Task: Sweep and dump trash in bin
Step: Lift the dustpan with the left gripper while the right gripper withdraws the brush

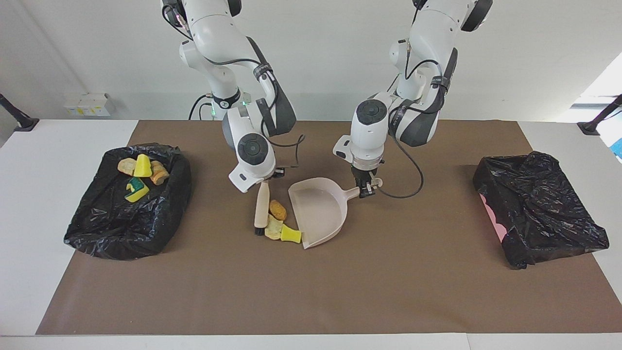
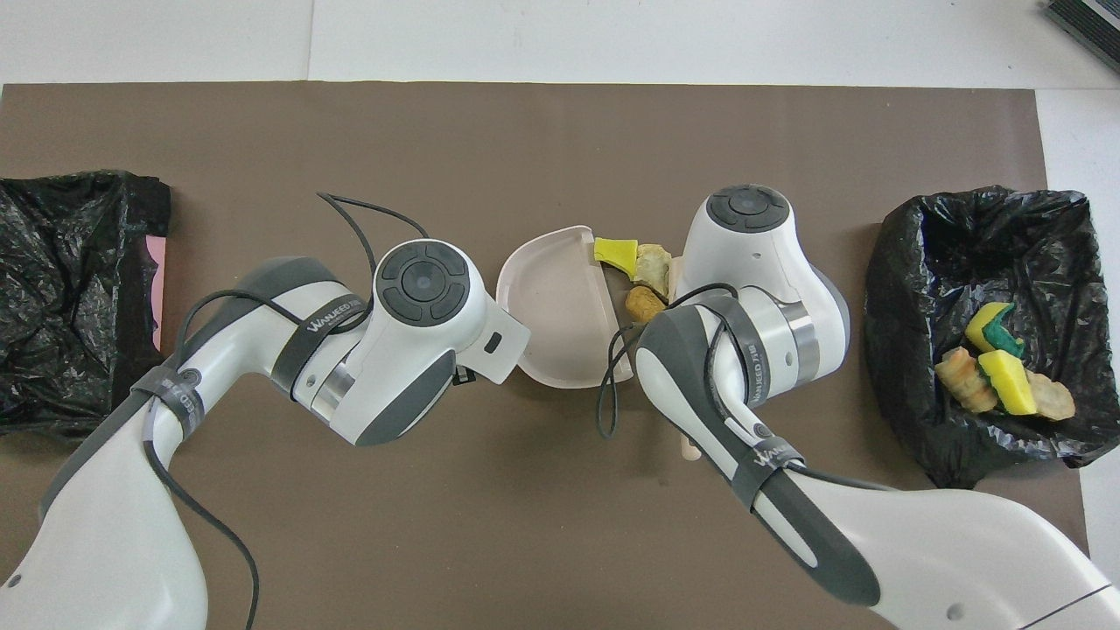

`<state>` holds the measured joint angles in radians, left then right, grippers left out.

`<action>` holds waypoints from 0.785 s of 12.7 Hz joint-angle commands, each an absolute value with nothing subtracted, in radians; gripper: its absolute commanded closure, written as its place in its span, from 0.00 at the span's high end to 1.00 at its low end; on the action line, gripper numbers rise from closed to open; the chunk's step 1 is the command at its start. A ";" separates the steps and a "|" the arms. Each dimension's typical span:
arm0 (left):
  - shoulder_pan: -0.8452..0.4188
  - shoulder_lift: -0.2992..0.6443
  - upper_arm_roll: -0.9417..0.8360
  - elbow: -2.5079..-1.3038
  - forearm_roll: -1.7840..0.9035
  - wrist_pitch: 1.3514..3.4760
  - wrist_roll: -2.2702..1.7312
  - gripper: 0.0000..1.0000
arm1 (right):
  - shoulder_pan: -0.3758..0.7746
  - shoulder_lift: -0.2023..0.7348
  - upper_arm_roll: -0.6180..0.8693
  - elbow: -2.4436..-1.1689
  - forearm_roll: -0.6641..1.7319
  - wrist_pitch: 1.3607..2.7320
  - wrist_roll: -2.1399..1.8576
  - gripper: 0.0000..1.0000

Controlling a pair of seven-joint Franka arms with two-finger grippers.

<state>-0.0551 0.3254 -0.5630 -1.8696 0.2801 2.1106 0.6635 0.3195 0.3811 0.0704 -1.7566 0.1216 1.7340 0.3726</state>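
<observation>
At frame centre, three scraps (image 1: 280,224) are being swept against the dustpan (image 1: 318,210) lip by the brush (image 1: 261,209), gripped by the right pincer (image 1: 265,179). The dustpan handle is apparently clamped by the left pincer (image 1: 365,190). Next, a push inward is needed.

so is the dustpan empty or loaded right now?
Empty. The dustpan shows only its bare inside; three scraps lie on the mat at its open edge, next to the brush.
</observation>
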 commanded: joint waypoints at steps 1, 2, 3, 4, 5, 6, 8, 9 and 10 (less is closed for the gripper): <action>-0.043 0.278 -0.563 -1.933 0.265 2.129 0.696 0.00 | 0.360 0.407 0.075 -1.715 0.192 1.744 0.376 0.00; -0.043 0.270 -0.563 -1.943 0.265 2.131 0.698 0.00 | 0.374 0.407 0.086 -1.715 0.195 1.758 0.362 0.00; -0.043 0.264 -0.563 -1.953 0.265 2.132 0.696 0.00 | 0.380 0.407 0.101 -1.717 0.205 1.778 0.326 0.00; -0.043 0.262 -0.563 -1.957 0.265 2.132 0.698 0.00 | 0.380 0.407 0.107 -1.717 0.233 1.781 0.264 0.00; -0.041 0.259 -0.561 -1.959 0.265 2.134 0.701 0.00 | 0.380 0.407 0.107 -1.715 0.259 1.775 0.214 0.00; -0.035 0.259 -0.561 -1.962 0.265 2.134 0.703 0.00 | 0.377 0.405 0.107 -1.715 0.261 1.761 0.178 0.00; -0.032 0.256 -0.561 -1.967 0.265 2.131 0.707 0.00 | 0.362 0.391 0.107 -1.713 0.267 1.738 0.153 0.00; -0.031 0.256 -0.560 -1.967 0.265 2.126 0.712 0.00 | 0.347 0.377 0.100 -1.709 0.262 1.715 0.150 0.00; -0.031 0.255 -0.554 -1.965 0.265 2.123 0.722 0.00 | 0.324 0.356 0.100 -1.706 0.264 1.700 0.147 0.00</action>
